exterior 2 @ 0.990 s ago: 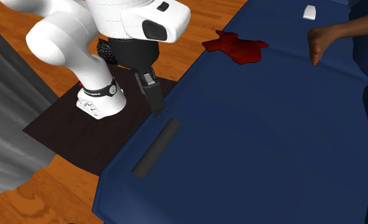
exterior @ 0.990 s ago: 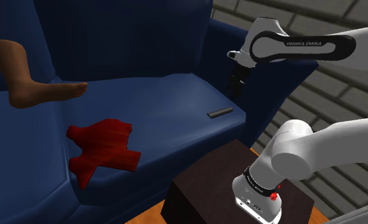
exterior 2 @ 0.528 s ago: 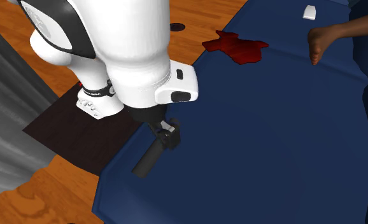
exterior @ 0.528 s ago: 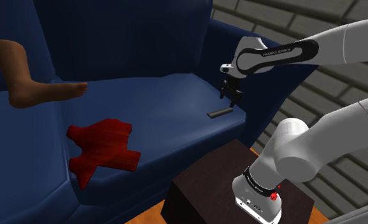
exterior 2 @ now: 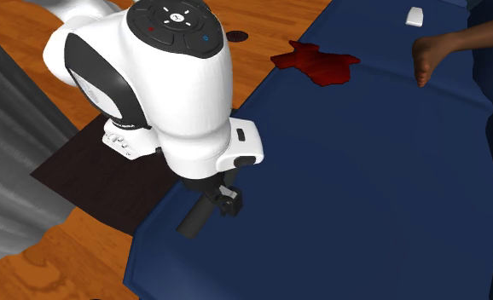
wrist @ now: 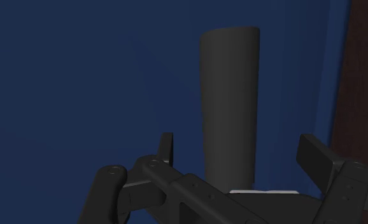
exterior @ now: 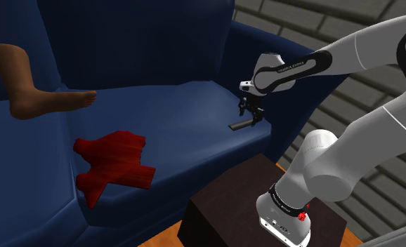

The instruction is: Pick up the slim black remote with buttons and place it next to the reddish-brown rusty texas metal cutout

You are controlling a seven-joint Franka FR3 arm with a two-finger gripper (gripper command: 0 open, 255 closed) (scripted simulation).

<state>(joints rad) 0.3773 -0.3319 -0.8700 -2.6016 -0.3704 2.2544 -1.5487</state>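
Since the pincer (exterior: 251, 118) has dropped from above the armrest in the last second, it now sits low over the remote (exterior: 241, 125) at the front corner of the blue sofa (exterior: 173, 112) seat, just inside the armrest. In the wrist view the two fingers (wrist: 167, 149) stand wide apart with the plain dark remote (wrist: 230, 95) running between them, and neither touches it, so nothing is gripped yet. I judge the approach done, with closing the next step. The dark red Texas cutout (exterior: 114, 161) lies at the seat's front edge, well apart from the remote, so the whole carry remains.

As for writing, small white lettering runs along the dark band of the arm's forearm (exterior: 289, 68), too fine to read with confidence. The remote carries no legible buttons or labels.
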